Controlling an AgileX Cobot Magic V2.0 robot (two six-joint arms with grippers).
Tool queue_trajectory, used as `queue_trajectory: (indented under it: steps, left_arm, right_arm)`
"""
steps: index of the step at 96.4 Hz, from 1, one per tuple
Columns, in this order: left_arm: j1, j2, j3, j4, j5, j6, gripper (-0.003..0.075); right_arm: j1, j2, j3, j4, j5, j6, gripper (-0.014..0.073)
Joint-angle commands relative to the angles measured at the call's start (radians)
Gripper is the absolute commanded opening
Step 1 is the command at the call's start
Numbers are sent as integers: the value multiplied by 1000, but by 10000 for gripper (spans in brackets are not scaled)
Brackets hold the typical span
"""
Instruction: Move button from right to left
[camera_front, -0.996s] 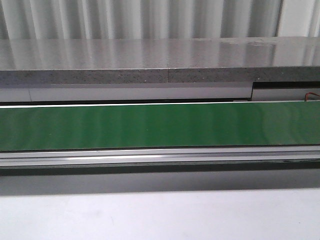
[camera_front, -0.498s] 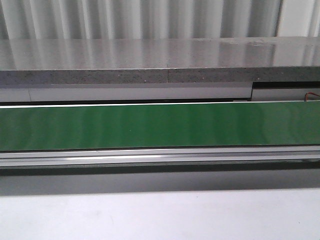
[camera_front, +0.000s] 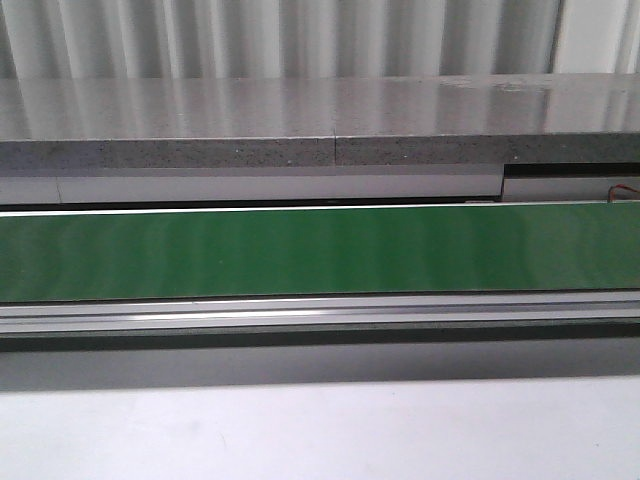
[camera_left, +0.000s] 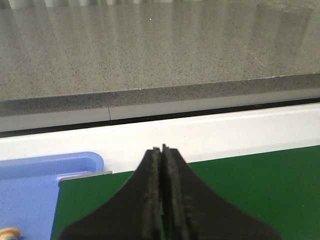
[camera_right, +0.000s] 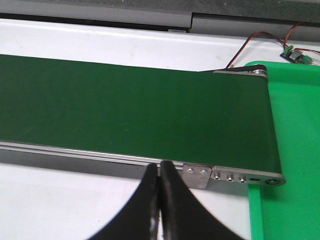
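Button unseen, both my left pincer (camera_left: 162, 150) and right pincer (camera_right: 160, 165) pressed together empty, so I risk groping blindly over the belt (camera_front: 320, 250).

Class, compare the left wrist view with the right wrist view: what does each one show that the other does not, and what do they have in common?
Only the left wrist view shows the blue tray at the belt's end, a small yellowish thing at the picture's edge, too cropped to identify, and the speckled grey counter.

Only the right wrist view shows the green tray, the red and black wires and the small circuit board.

Both show the green conveyor belt, white table and a shut, empty gripper: left, right.
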Motion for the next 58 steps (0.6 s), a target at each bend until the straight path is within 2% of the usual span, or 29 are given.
queue_trajectory:
  steps: [1, 19, 39, 45, 58]
  left_arm:
    - [-57, -18, -24, 110, -114, -127, -20]
    - [-138, -53, 46, 480, -255, -485, -20]
    - [-140, -126, 209, 721, -458, -749, -20]
    - [-140, -160, 256, 770, -496, -790, -20]
    - [-140, -261, 360, 770, -520, -795, -20]
  right_arm:
    - [0, 3, -27, -1, -73, -9, -67]
    - [0, 3, -27, -1, -73, -9, -67]
    - [0, 3, -27, -1, -73, -9, -67]
    - [0, 3, -27, -1, -73, -9, -67]
    - [0, 3, -27, -1, -73, -9, -67]
